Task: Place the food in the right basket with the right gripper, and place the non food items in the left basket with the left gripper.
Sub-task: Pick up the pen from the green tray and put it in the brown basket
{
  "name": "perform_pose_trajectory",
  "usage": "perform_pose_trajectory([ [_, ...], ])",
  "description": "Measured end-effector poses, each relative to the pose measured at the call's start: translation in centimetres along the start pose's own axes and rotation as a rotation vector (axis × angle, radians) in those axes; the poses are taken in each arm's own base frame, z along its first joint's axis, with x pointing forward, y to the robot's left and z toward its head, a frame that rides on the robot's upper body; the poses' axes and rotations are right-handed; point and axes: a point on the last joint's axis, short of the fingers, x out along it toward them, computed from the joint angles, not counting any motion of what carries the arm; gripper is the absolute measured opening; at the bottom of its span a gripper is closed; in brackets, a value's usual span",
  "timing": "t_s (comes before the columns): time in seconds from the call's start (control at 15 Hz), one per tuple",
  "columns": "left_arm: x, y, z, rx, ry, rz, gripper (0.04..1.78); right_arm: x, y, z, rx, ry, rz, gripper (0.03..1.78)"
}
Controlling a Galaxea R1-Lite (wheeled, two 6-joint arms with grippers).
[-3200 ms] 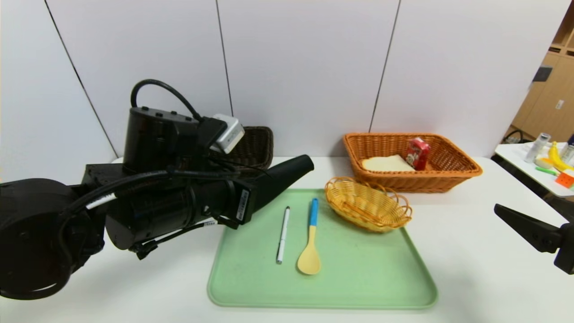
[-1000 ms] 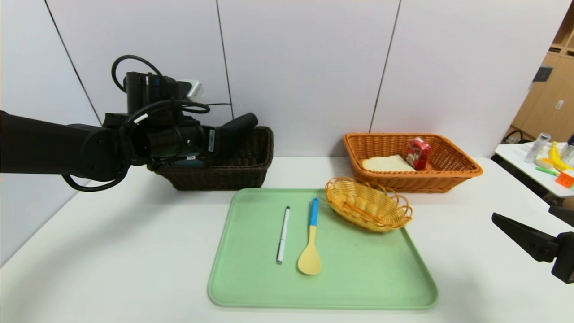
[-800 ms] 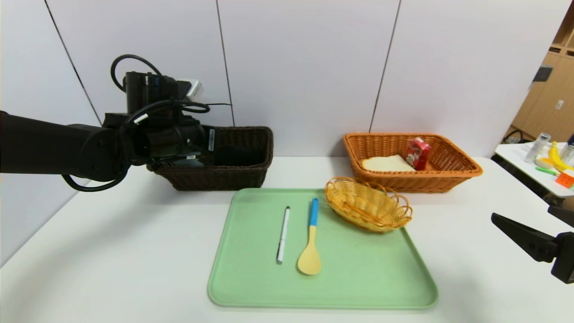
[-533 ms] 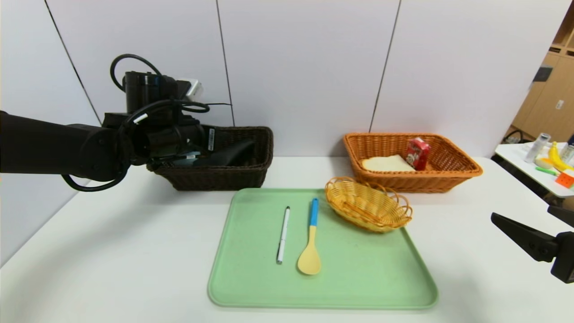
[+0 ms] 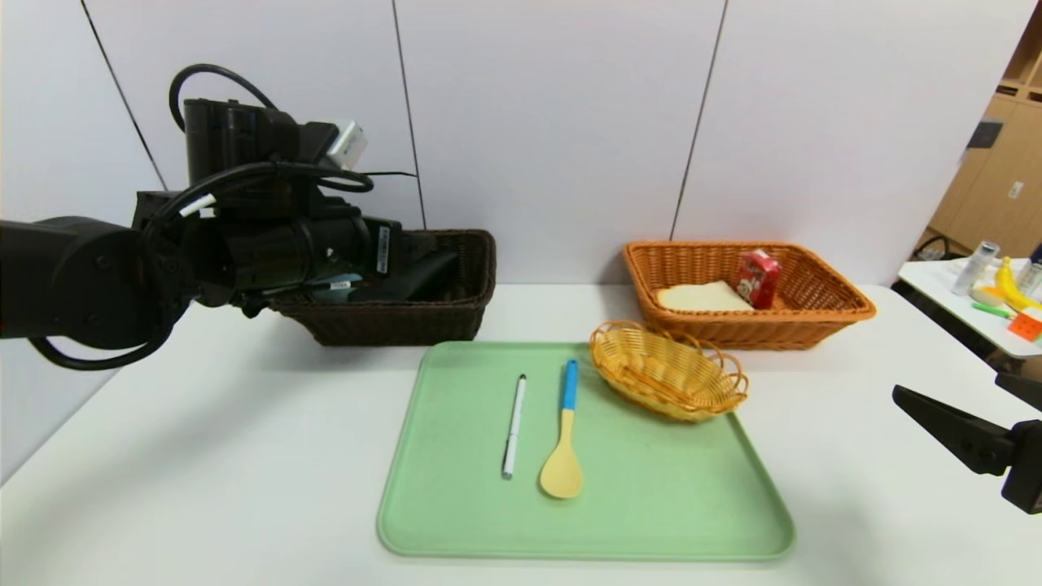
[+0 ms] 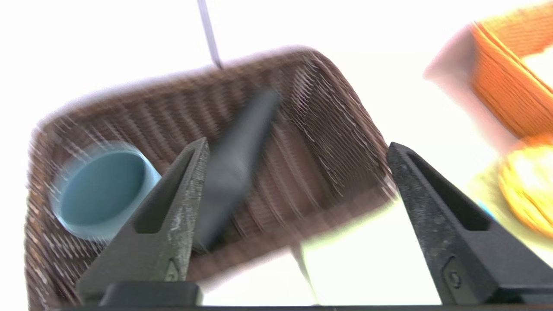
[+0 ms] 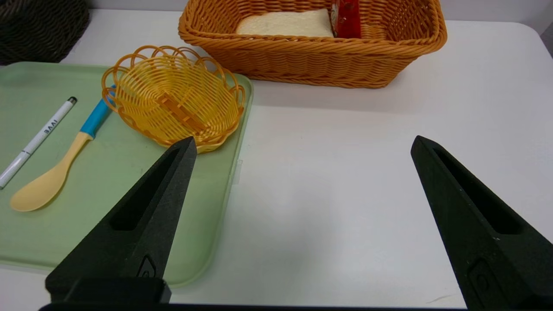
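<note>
black case dropped into brown basket

Probably a lab or office: plain wall panels, white table, wooden shelving.

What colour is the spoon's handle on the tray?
Blue, on a pale yellow spoon; the right wrist view shows it best.

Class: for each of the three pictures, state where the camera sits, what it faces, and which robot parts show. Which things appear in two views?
Head: high on the torso, looking down at the green tray; both arms show.
Left wrist: behind the left gripper, jaws open, facing the left basket with the cup inside.
Right wrist: behind the right gripper, jaws open, facing the right basket.
Shared: pen, spoon.
</note>
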Motion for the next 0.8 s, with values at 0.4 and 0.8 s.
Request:
perform_pose_trajectory([
  [0.4, -2.0, -5.3, -3.4, 0.008, 0.095, 0.234, 1.61, 0.0, 0.0, 0.8, 0.000, -0.027, 0.002, 1.71],
  [0.8, -4.3, -10.8, -7.5, -0.074, 0.287, 0.186, 1.66, -0.1, 0.0, 1.0, 0.001, -0.043, 0.000, 1.71],
])
